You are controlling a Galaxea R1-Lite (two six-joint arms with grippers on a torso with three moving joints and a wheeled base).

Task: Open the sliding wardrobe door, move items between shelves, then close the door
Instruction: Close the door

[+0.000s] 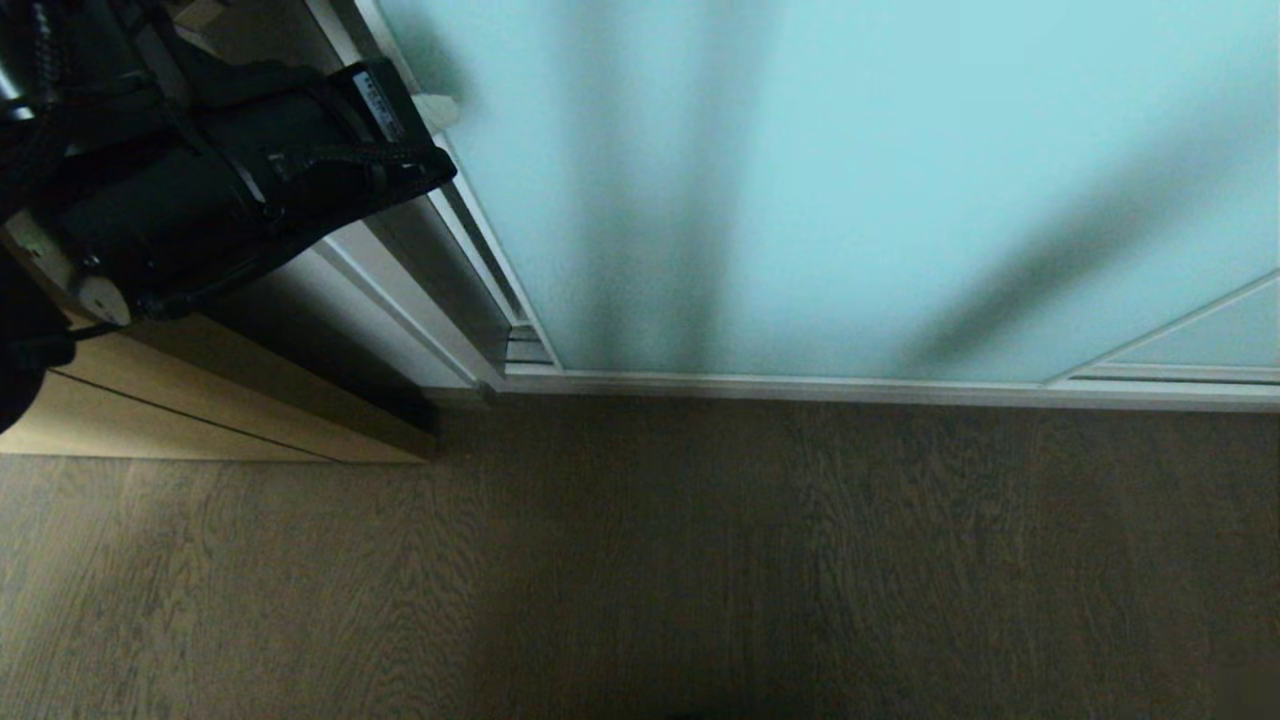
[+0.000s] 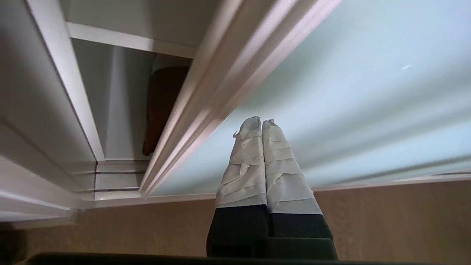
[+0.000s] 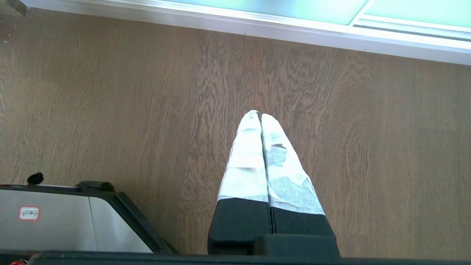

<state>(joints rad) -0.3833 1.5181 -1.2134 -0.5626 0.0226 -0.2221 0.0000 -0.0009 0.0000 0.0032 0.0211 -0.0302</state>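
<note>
The sliding wardrobe door (image 1: 850,180), frosted pale aqua glass in a slim silver-white frame, fills the upper head view. It stands a narrow gap away from the wardrobe's side. My left gripper (image 2: 262,123) is shut and holds nothing. Its taped fingertips (image 1: 437,108) lie against the glass just beside the door's frame edge (image 2: 206,99). Through the gap I see a white shelf (image 2: 128,39) and a dark brown object (image 2: 162,106) standing inside; I cannot tell whether it is one of the items. My right gripper (image 3: 260,115) is shut and hangs parked over the floor.
A light wooden door (image 1: 200,420) stands left of the wardrobe. The bottom track (image 1: 525,345) and rail (image 1: 850,385) meet the dark wood floor (image 1: 700,560). A second glass panel (image 1: 1200,340) overlaps at the right. My base's corner (image 3: 55,217) shows beside the right gripper.
</note>
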